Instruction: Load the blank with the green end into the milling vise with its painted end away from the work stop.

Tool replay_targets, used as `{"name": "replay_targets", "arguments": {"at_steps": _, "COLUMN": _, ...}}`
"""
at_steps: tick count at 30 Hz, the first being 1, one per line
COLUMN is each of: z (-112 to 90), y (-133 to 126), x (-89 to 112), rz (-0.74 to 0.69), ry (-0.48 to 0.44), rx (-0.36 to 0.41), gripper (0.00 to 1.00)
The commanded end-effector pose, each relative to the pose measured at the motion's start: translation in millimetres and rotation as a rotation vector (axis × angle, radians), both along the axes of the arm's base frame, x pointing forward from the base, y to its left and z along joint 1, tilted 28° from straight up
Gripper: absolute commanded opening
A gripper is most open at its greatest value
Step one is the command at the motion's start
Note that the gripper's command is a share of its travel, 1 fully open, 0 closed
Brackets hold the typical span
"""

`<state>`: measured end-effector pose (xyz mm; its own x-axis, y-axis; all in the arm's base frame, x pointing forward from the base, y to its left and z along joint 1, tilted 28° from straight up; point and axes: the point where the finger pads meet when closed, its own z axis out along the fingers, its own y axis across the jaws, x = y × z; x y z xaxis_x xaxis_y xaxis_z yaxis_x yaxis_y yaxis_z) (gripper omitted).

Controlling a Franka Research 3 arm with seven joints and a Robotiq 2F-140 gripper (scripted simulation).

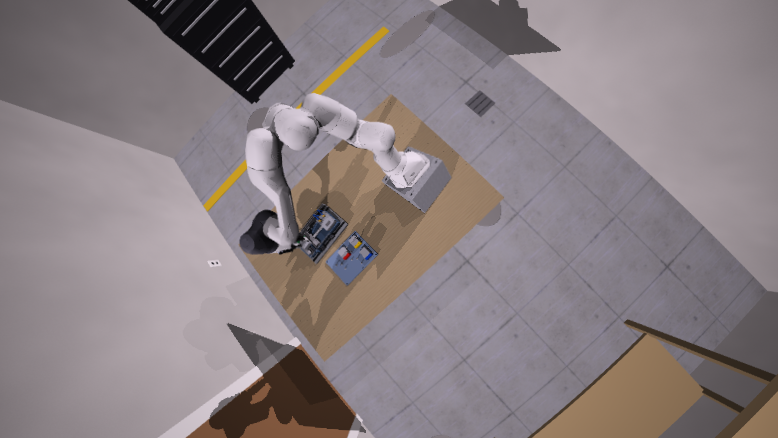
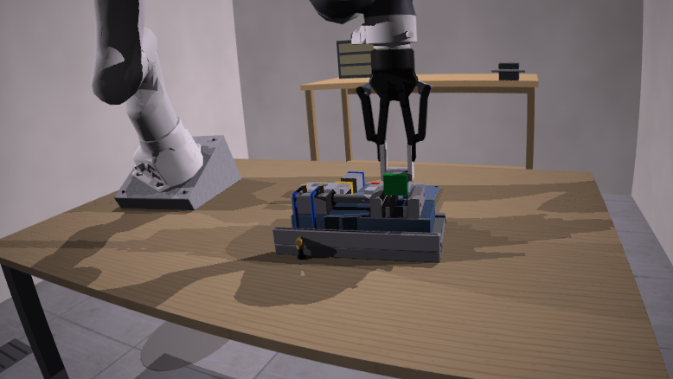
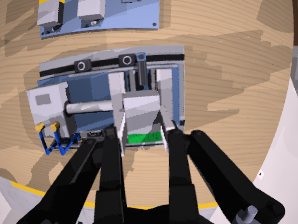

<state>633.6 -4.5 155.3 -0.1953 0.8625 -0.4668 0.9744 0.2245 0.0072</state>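
Note:
My gripper [image 2: 396, 162] is shut on the grey blank with the green end [image 2: 394, 183], and points straight down. The blank is still high, at the top of the jaws of the milling vise [image 2: 362, 207], its green end facing the exterior camera. In the wrist view the blank [image 3: 143, 116] lies between my fingers, green end [image 3: 145, 139] nearest the camera, over the gap between the jaws. It does not yet rest on the low bars. The jaw block with blue hoses [image 2: 305, 204] is on the left.
The vise stands on a raised dark plate [image 2: 357, 242] on the wooden table. The arm's grey base [image 2: 181, 176] is at the back left. In the top view the infeed plate [image 1: 352, 256] lies right beside the vise [image 1: 322, 231].

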Motion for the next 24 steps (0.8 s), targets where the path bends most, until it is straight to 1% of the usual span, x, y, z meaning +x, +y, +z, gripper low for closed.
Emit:
{"name": "replay_targets", "arguments": {"at_steps": 1, "z": 4.3, "y": 3.6, "x": 1.4, "rz": -0.001, "ry": -0.007, "rx": 0.003, "gripper": 0.00}}
{"name": "replay_targets", "arguments": {"at_steps": 10, "z": 4.3, "y": 3.6, "x": 1.4, "rz": -0.001, "ry": -0.007, "rx": 0.003, "gripper": 0.00}}
{"name": "replay_targets", "arguments": {"at_steps": 11, "z": 1.9, "y": 1.4, "x": 0.1, "rz": 0.000, "ry": -0.001, "rx": 0.000, "gripper": 0.00}}
{"name": "replay_targets", "arguments": {"at_steps": 15, "z": 5.5, "y": 4.7, "x": 1.1, "rz": -0.001, "ry": -0.007, "rx": 0.003, "gripper": 0.00}}
{"name": "replay_targets", "arguments": {"at_steps": 24, "z": 5.5, "y": 4.7, "x": 1.1, "rz": -0.001, "ry": -0.007, "rx": 0.003, "gripper": 0.00}}
